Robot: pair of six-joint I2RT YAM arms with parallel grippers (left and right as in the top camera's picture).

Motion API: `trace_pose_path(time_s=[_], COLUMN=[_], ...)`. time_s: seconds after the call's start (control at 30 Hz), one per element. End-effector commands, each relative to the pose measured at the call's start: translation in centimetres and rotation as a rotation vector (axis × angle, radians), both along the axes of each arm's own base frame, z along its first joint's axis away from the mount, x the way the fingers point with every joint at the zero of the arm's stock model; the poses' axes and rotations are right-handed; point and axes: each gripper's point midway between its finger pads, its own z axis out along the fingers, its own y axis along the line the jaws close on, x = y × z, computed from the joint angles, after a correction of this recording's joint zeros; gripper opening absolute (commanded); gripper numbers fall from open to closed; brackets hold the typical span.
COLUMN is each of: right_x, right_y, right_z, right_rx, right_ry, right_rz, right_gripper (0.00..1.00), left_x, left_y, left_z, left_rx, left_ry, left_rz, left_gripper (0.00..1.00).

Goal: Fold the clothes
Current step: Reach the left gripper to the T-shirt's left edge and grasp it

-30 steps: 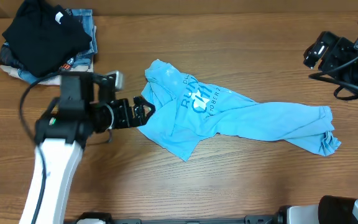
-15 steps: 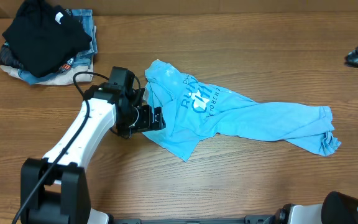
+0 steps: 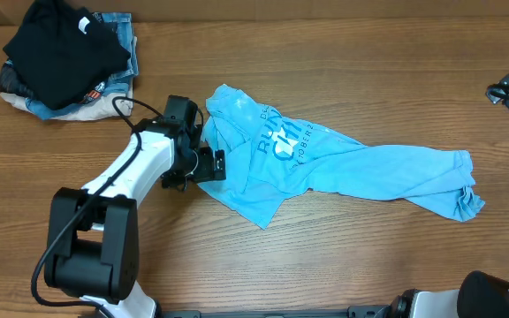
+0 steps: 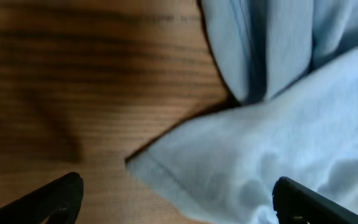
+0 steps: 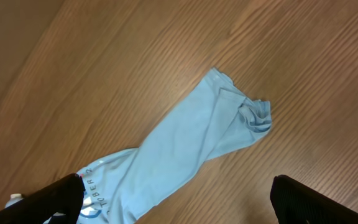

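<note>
The shirt (image 3: 343, 163) lies crumpled in a long band across the middle of the table (image 3: 369, 265), lettering up towards its left and a bunched end trailing right, so nothing is folded yet. The left gripper (image 3: 210, 166) sits low at the shirt's left edge, jaws spread wide and empty with a hemmed corner framed between them, which looks like a line-up for pinching that edge to pull the cloth flat. The right gripper (image 5: 176, 202), likewise wide open and holding nothing, hangs high at the far right, well apart from the bunched end, probably parked clear of the left's work
</note>
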Motion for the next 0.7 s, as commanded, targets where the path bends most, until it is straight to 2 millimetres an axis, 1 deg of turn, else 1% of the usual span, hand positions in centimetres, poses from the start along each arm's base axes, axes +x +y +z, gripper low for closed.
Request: trace_pose_path(time_s=[0.0,0.2,0.4,0.53,0.67], right_x=[-0.3,-0.4,-0.4,-0.4,-0.5], right_y=[-0.5,-0.5,-0.5,-0.6,-0.8], right_z=[-0.1,-0.2,-0.2,-0.2,-0.1], right_rx=[-0.021,-0.020,-0.020,-0.026,-0.039], right_ry=[0.012,0.016,0.016,0.018,0.023], right_rz=[-0.019,-0.019,-0.019,-0.022,-0.029], right_gripper=[1.00,1.00,1.00,1.00,1.00], left_x=[0.7,1.0,1.1,0.8,0.7], left_y=[0.1,0.1,0.0,-1.3,-1.3], left_z=[-0.4,-0.6,-0.7,-0.7,-0.8], left_rx=[0.016,0.021,0.081,0.102,0.145], left_ry=[-0.008,-0.027,-0.046,-0.062,-0.070], left_rz=[0.006,-0.031,-0.073,-0.143,-0.160], left_gripper=[1.00,1.00,0.95,0.98,0.98])
